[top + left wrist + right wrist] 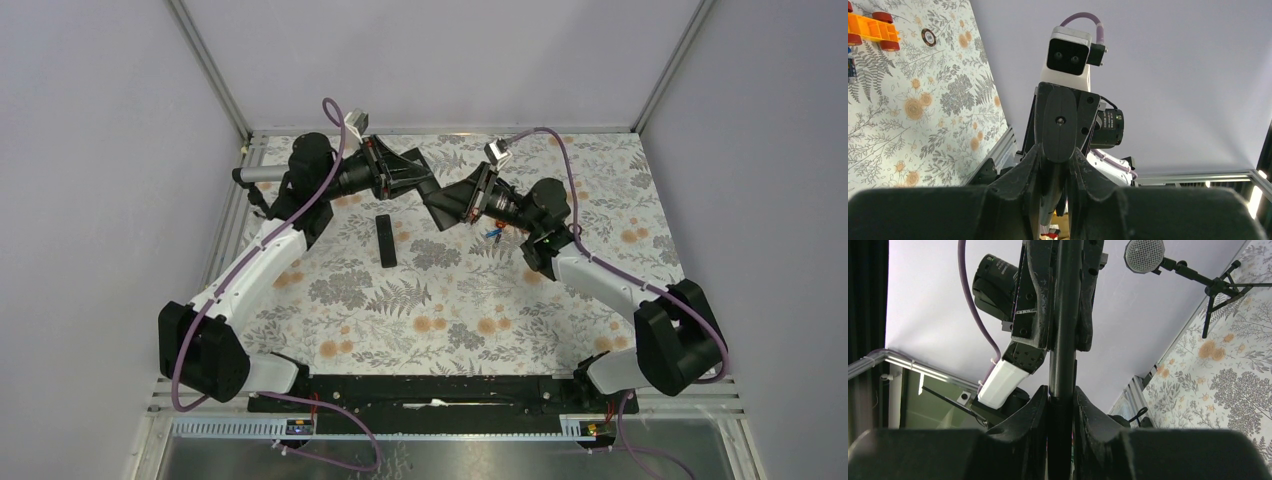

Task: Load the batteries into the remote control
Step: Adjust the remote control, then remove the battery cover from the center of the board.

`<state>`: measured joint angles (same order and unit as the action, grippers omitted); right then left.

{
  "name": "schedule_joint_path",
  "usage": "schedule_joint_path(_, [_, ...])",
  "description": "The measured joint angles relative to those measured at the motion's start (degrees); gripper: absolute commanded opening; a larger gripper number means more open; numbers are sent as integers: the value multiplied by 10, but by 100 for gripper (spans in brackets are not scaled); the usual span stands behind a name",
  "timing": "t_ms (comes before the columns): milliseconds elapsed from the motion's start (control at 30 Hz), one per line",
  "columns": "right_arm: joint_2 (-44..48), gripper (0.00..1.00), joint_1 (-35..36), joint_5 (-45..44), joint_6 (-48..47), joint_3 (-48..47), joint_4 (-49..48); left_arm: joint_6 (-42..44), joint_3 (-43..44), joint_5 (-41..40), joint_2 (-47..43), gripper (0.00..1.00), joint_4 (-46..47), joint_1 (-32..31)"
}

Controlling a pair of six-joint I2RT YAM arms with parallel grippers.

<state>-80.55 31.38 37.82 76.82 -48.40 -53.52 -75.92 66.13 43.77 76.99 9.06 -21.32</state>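
I am holding the remote control (1063,355) up in the air with both grippers. The left gripper (1054,170) is squeezing one end and the right gripper (1062,401) is pinching the other, so the remote is sitting right between both pairs of fingers. I think I am getting it ready for loading. Next, one side is going to need a steady hold. The batteries (493,234) are lying on the table, just below the remote and to its right.

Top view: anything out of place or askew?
Nothing spilled or damaged. Only oddity: the remote control is off the table, tilted, clamped by both the left fingers and right fingers at once. The batteries lie loose on the table.
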Motion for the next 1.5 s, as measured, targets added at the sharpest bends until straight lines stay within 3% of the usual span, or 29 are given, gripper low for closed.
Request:
schedule_joint_path(467, [-8,35,0,17,-32,-18,26,3,3,10,1,0,-12,17])
schedule_joint_path(833, [0,27,0,22,-38,1,36,11,3,-5,1,0,-16,36])
schedule_joint_path(933, [0,36,0,23,-37,1,35,11,3,-5,1,0,-15,36])
schedule_joint_path(1033, [0,60,0,26,-35,1,35,12,3,-7,1,0,-13,37])
schedule_joint_path(1167, [-2,76,0,21,-22,2,63,21,3,-22,-2,0,-1,45])
schedule_joint_path(1400, [1,84,1,-15,17,3,116,76,3,-61,-17,0,-1,47])
schedule_joint_path(1500, [6,77,1,-28,24,3,126,92,3,-73,-22,0,-4,47])
